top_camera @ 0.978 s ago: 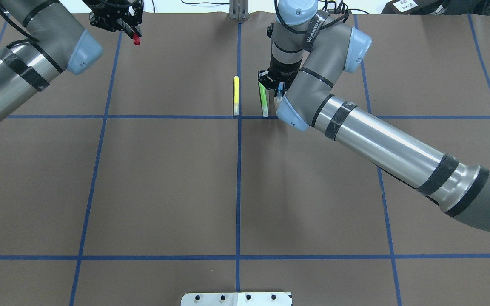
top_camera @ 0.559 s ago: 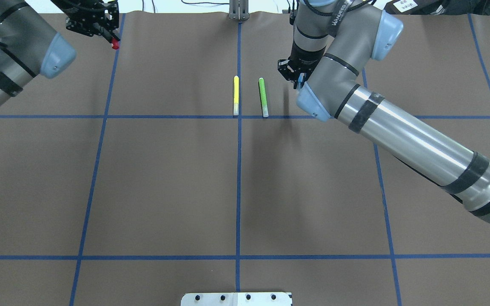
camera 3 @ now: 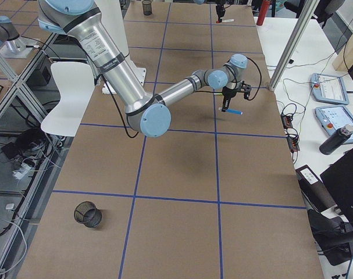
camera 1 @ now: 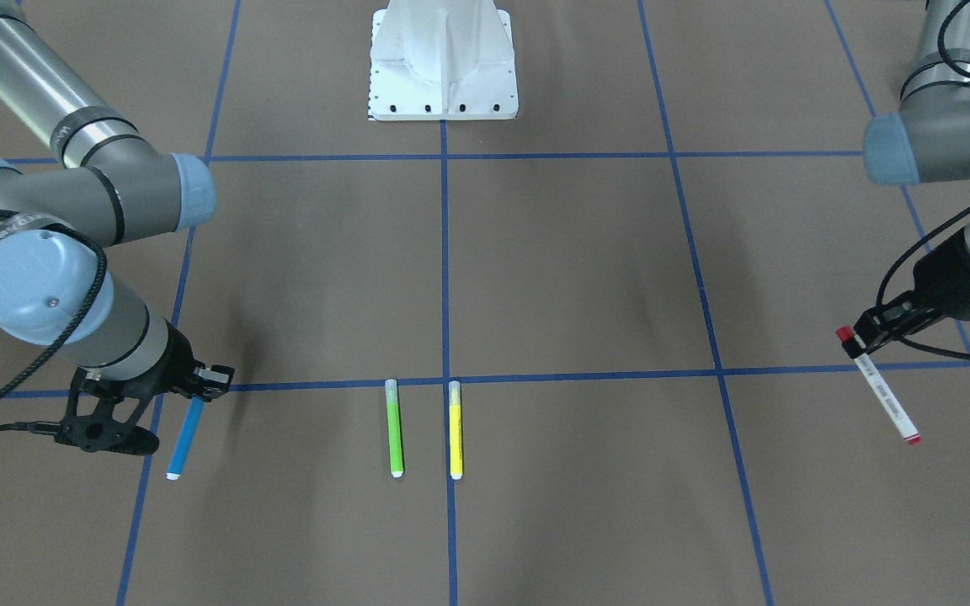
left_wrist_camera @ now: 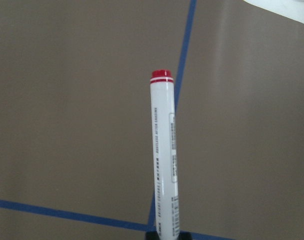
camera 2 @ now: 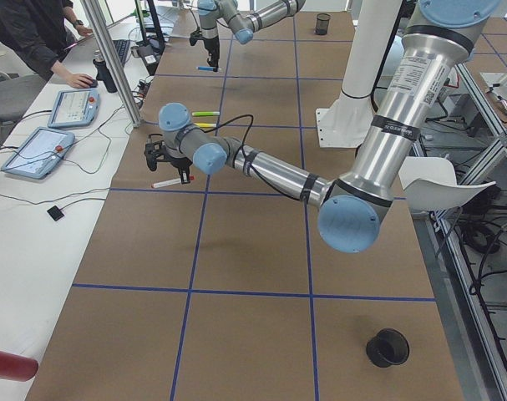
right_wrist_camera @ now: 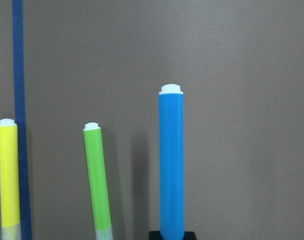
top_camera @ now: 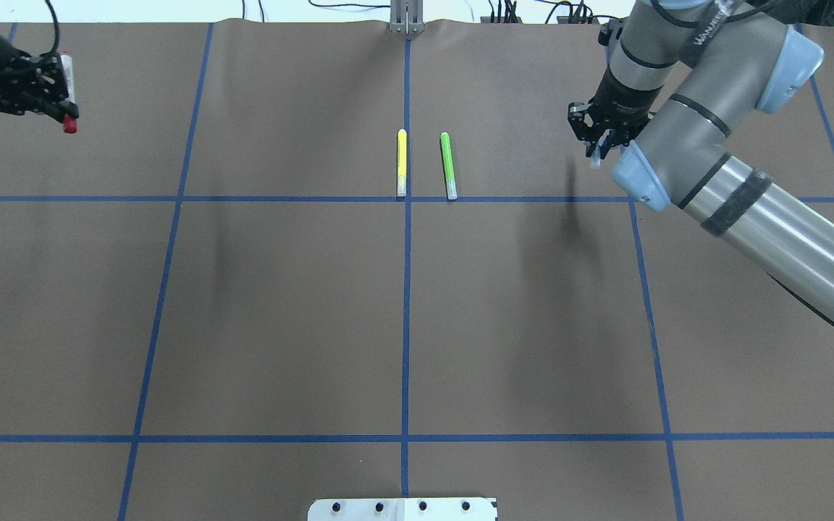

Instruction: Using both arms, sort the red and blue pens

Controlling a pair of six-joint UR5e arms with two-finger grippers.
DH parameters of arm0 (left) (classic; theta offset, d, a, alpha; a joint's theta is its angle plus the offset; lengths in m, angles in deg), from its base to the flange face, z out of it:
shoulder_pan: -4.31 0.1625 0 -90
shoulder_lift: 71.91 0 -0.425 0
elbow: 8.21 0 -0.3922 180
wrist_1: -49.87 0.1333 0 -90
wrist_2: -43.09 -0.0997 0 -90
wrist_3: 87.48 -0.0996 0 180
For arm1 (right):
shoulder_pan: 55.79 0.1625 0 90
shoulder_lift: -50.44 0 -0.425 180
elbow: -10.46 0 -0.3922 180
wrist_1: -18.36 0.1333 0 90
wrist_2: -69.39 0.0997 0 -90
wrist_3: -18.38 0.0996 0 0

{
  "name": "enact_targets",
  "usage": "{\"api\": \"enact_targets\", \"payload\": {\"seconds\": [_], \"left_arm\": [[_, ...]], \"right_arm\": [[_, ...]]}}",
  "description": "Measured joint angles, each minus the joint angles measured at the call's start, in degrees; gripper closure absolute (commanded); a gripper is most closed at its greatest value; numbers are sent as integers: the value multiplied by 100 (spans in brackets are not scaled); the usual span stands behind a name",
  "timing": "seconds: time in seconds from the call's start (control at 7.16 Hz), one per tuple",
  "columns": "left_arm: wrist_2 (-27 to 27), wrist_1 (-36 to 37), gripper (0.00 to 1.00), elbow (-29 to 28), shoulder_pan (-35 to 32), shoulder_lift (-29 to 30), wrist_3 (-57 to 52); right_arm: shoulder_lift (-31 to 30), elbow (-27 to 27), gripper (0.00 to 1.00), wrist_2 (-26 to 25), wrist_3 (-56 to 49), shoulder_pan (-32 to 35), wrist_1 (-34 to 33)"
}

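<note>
The red pen [camera 1: 881, 391], a white barrel with red ends, hangs tilted above the brown table with my left gripper [camera 1: 860, 337] shut on its capped end. Overhead, that left gripper [top_camera: 62, 90] is at the far left and the red pen's tip [top_camera: 69, 127] pokes out below it. The left wrist view shows the red pen [left_wrist_camera: 164, 160] over a blue tape line. My right gripper [camera 1: 199, 391] is shut on the blue pen [camera 1: 184, 438], which is lifted off the table at the far right. From the right wrist, the blue pen [right_wrist_camera: 172, 165] stands right of the two markers.
A yellow marker [top_camera: 402, 163] and a lime-green marker [top_camera: 447, 165] lie side by side near the centre tape line. The white robot base [camera 1: 443, 67] sits at mid table. A black mesh cup [camera 3: 88, 214] stands far off. A person [camera 2: 36, 33] is by the table's end.
The left gripper has carried the red pen further left and slightly nearer. The right gripper has lifted the blue pen away from beside the green marker and moved it right.
</note>
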Motion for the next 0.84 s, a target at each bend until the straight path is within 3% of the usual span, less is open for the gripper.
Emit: {"api": "enact_targets", "payload": {"seconds": [0.42,0.56,0.84], "left_arm": [[240,10,100,188,-379,-1294,-1378],[357,8,100,188,-552,-1568,-1780],[481,8,100,204,-784,-1830,-2206]], "right_arm": [[-1364,-1090,100,710,-435,506,-17],[-1720,-1356,100,663,-948,604,-60],[-2004,-1565,100,-60,-2562,814,-669]]}}
